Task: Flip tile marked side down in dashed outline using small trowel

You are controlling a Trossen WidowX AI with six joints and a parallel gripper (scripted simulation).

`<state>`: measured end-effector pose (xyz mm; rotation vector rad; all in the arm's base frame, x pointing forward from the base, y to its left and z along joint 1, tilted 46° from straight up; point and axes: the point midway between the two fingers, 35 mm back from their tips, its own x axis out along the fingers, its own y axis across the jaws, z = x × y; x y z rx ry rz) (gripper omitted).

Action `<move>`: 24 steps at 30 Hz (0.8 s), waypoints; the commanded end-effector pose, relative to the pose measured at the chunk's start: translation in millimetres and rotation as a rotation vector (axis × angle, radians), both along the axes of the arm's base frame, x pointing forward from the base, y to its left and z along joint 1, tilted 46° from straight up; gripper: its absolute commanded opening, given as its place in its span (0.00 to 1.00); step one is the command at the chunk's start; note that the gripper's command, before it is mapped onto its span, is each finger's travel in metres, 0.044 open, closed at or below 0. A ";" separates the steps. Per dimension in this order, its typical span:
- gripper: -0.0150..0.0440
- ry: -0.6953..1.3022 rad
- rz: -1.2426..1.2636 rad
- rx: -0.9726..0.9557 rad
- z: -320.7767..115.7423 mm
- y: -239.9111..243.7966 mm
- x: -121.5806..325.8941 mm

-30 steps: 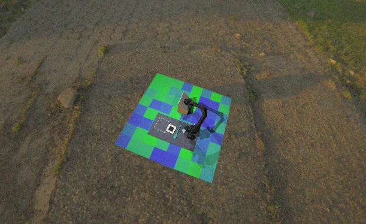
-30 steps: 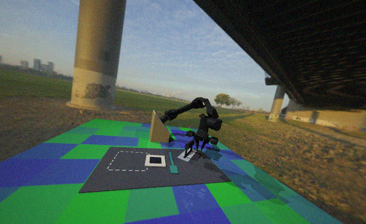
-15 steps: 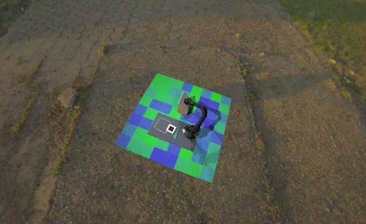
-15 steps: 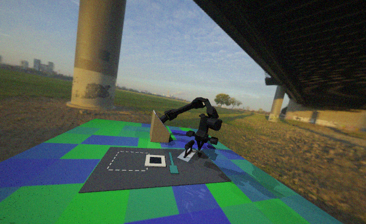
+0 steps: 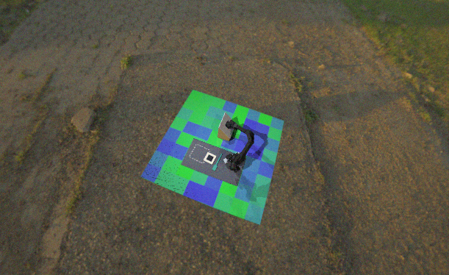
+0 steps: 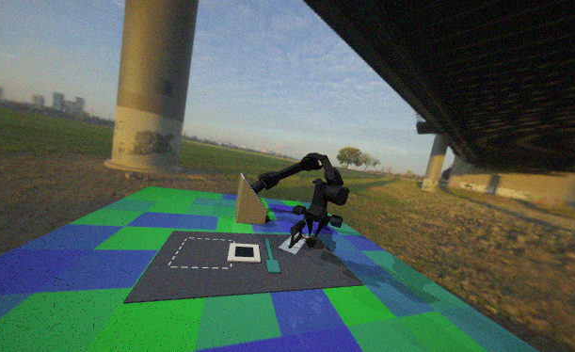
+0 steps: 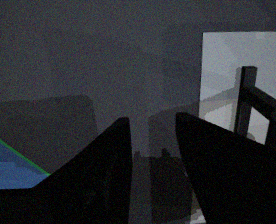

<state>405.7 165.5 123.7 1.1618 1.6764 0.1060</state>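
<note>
The hand [image 5: 234, 162] [image 6: 313, 236] [image 7: 151, 124] stood slightly open, empty, beside the pale trowel [image 5: 225, 160] [image 6: 287, 244] [image 7: 221, 60]; closing there risked missing its handle [image 6: 296, 232] [image 7: 248, 77], and drifting sideways, knocking it askew.

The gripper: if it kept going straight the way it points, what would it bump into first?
Probably the dark mat: the gripper points down at it, beside the pale plate. How much gap remains is unclear.
</note>
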 end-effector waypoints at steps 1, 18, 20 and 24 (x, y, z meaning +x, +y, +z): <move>0.42 0.000 0.000 0.000 0.0 0.0 0.0; 0.25 0.000 0.000 0.000 0.0 0.0 0.0; 0.25 0.000 0.000 0.000 0.0 0.0 0.0; 0.25 0.000 0.000 0.000 0.0 0.0 0.0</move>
